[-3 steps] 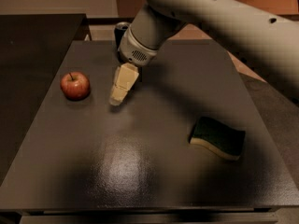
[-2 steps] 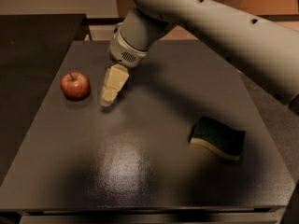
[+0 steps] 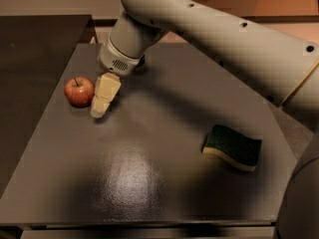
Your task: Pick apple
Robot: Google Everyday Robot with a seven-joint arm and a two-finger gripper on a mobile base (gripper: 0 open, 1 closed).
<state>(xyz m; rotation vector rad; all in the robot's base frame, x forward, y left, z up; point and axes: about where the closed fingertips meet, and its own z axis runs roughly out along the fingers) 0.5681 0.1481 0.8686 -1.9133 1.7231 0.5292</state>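
Dark table (image 3: 149,193): bearing all below.
Pale arm (image 3: 224,34): reaching in from right, swung leftward since a second ago.
Green sponge (image 3: 232,147): right of centre, well apart, unmoved.
Gripper (image 3: 101,103): now just beside the fruit's right flank, tip low to surface; spread or closed, cannot tell.
Apple (image 3: 79,91): upright, left rear of table, not yet grasped; approach judged nearly complete.
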